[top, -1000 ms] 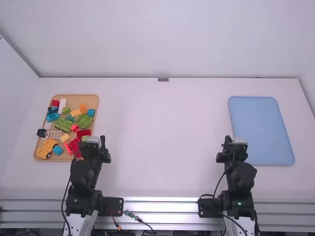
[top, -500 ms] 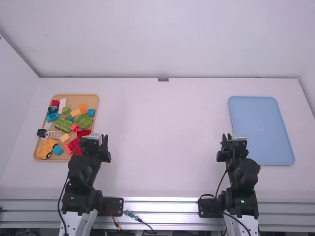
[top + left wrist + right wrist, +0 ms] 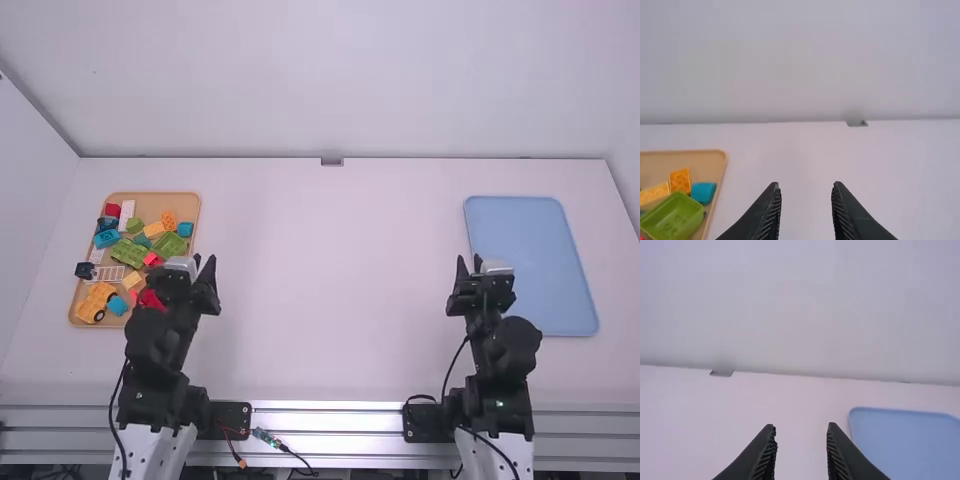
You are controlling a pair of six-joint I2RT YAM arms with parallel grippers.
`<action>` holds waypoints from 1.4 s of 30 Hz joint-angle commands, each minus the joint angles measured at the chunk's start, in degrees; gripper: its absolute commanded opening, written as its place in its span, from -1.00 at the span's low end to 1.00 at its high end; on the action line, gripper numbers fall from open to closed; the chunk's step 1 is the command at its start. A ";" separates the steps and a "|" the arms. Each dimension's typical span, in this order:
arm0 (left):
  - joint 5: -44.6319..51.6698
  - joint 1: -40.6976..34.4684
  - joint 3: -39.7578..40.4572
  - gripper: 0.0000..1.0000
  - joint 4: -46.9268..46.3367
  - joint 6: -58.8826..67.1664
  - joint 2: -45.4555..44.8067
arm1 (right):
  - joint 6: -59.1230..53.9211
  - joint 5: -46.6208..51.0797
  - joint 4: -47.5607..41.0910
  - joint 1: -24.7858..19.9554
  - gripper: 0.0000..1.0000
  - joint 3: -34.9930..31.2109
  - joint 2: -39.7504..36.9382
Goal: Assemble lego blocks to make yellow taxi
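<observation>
White table under my two raised grippers, lego blocks in their tray at the left.
I see the table (image 3: 330, 280) run back to a pale wall (image 3: 330, 80), with a small grey bracket (image 3: 331, 161) at the rear edge and a metal rail (image 3: 325, 420) along the front; the tan tray (image 3: 184, 204) on the left holds the lego blocks (image 3: 129, 253), among them a yellow wheeled block (image 3: 97, 299) near its front corner; a flat blue tray (image 3: 530, 250) lies on the right; my left gripper (image 3: 204, 261) stands slightly open beside the tan tray, my right gripper (image 3: 469, 262) equally so by the blue one, each with nothing between its fingers.
</observation>
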 commanded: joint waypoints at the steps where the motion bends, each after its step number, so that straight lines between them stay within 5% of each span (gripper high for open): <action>1: 0.46 0.22 2.83 -0.40 1.26 -0.90 1.39 | 0.09 -0.15 0.98 -0.11 -0.42 3.06 1.18; 11: 0.48 0.48 9.30 -0.17 -2.38 -0.85 7.86 | 0.07 -0.15 5.23 -0.04 -0.27 7.32 5.44; 29: 0.66 -0.02 27.10 0.46 -2.21 -0.55 26.04 | 0.11 -0.35 -1.03 0.07 0.20 20.86 18.98; 42: 0.46 3.02 27.12 0.83 -5.84 -9.63 36.59 | 0.92 -0.52 -12.73 0.09 0.63 33.21 31.33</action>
